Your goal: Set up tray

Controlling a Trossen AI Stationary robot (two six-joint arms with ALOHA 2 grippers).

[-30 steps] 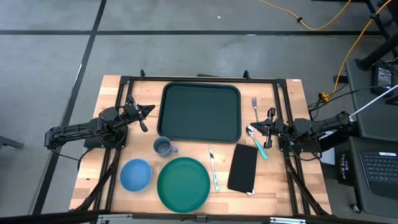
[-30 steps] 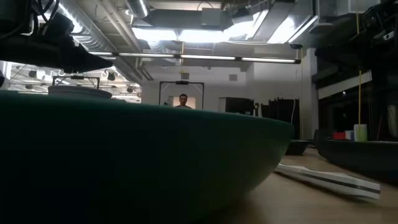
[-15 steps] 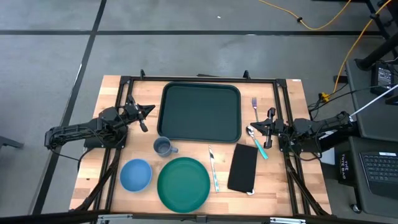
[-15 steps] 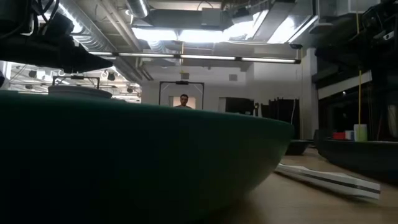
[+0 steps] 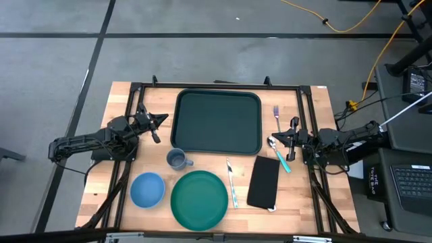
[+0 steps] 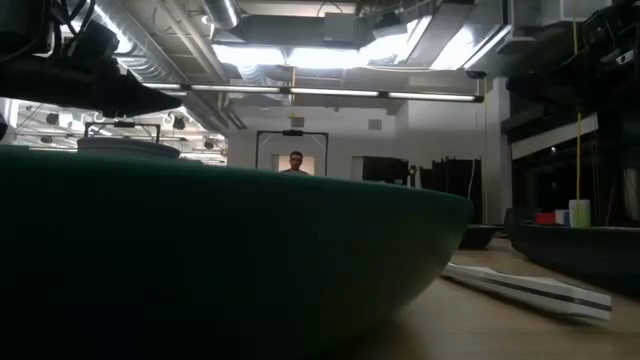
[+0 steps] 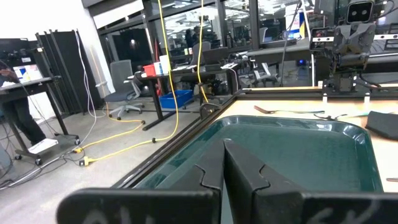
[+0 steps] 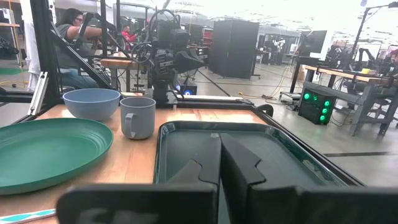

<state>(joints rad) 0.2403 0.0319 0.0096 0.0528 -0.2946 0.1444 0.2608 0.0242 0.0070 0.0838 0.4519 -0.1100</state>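
One big dark green tray (image 5: 218, 122) lies flat at the far middle of the wooden tabletop (image 5: 307, 202), with nothing on it. Just left of it the left claw (image 5: 158, 119) sits well above the table, arm stretched in from the left, fingers shut on nothing. Just right of it the right claw (image 5: 284, 138) points toward the tray, also shut and holding nothing, near a fork (image 5: 277, 117).

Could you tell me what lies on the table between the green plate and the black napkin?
A knife lies alone between the green plate and the black napkin, seen in the high view.
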